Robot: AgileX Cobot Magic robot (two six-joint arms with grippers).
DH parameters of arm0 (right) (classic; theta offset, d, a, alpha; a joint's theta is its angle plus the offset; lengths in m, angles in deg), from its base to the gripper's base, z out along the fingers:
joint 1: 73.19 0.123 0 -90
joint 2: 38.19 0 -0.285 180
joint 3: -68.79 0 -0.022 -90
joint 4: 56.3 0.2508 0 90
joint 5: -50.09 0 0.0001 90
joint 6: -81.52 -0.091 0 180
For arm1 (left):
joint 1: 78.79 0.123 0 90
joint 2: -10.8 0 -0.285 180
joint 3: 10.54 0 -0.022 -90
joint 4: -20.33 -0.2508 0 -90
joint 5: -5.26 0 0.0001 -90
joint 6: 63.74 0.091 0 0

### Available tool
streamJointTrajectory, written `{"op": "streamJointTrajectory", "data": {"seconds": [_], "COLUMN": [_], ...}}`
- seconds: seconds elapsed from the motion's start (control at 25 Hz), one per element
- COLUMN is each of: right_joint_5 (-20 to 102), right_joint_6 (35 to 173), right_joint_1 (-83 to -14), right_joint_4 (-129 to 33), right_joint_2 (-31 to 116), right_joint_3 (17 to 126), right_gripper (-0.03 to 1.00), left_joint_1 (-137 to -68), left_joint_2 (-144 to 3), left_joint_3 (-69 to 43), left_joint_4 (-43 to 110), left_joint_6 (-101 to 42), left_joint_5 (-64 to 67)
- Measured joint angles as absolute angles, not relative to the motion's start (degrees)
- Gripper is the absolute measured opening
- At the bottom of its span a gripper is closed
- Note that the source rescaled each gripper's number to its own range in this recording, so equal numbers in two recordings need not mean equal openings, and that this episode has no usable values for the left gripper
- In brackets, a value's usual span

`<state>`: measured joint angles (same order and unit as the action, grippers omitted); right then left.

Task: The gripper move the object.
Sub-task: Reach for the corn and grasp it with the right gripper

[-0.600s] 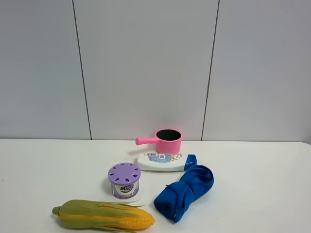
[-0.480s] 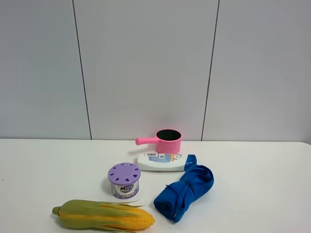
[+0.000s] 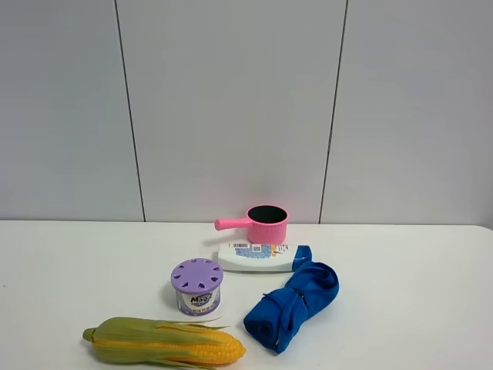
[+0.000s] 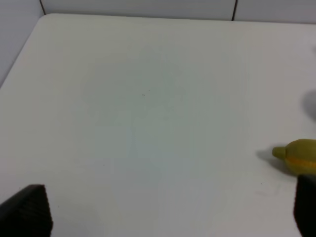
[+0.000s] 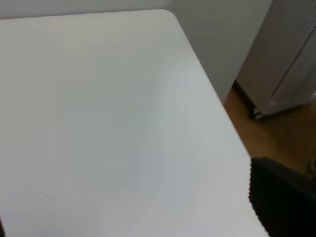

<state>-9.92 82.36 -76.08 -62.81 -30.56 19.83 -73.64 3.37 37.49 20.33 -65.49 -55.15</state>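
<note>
The ear of corn, yellow kernels half wrapped in green husk, lies on its side at the front left of the white table. Its green stem end also shows at the edge of the left wrist view. No arm shows in the exterior high view. My left gripper is open and empty over bare table, with the corn's tip just beyond one fingertip. My right gripper is open and empty above the table's right corner, far from the corn; one finger shows clearly.
A purple-lidded can stands just behind the corn. A rolled blue cloth lies to its right, with a white bottle and a pink saucepan behind. The table's right edge drops to the floor.
</note>
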Motion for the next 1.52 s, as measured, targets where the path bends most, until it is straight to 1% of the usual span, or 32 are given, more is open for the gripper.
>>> {"op": "streamJointTrajectory", "data": {"seconds": [0.12, 0.28, 0.48, 0.64, 0.76, 0.88, 1.16, 1.28, 1.4, 1.52], "right_joint_5": [-9.92, -10.24, -9.5, -6.46, -6.44, -6.97, -11.05, -11.29, -11.15, -11.02], "right_joint_6": [84.43, 85.77, 95.38, 103.7, 110.12, 117.29, 127.43, 130.12, 130.42, 128.16], "right_joint_1": [-76.08, -76.08, -76.02, -75.84, -75.84, -75.84, -75.27, -71.2, -64.12, -55.31], "right_joint_4": [-61.97, -55.06, -43.53, -35.13, -29.17, -24.03, -16.19, -16.6, -20.07, -25.32], "right_joint_2": [-30.56, -29.63, -19.96, -10.22, -1.59, 7.92, 27.54, 34.98, 42.31, 50.66], "right_joint_3": [19.83, 19.83, 22.47, 28.91, 34.4, 40.87, 58.06, 66.13, 74.04, 81.24], "right_gripper": [1.0, 1.0, 0.97, 0.91, 0.87, 0.86, 0.86, 0.86, 0.86, 0.86], "left_joint_1": [-73.64, -73.64, -73.64, -73.64, -73.64, -73.64, -73.64, -73.64, -73.64, -73.64], "left_joint_2": [3.37, 3.37, 3.37, 3.37, 3.37, 3.37, 3.37, 3.37, 3.37, 3.37], "left_joint_3": [37.49, 37.49, 37.49, 37.49, 37.49, 37.49, 37.49, 37.49, 37.49, 37.49], "left_joint_4": [20.33, 20.33, 20.33, 20.33, 20.33, 20.33, 20.33, 20.33, 20.33, 20.33], "left_joint_6": [-65.49, -65.49, -65.49, -65.49, -65.49, -65.49, -65.49, -65.49, -65.49, -65.49], "left_joint_5": [-55.15, -55.15, -55.15, -55.15, -55.15, -55.15, -55.15, -55.15, -55.15, -55.15]}}
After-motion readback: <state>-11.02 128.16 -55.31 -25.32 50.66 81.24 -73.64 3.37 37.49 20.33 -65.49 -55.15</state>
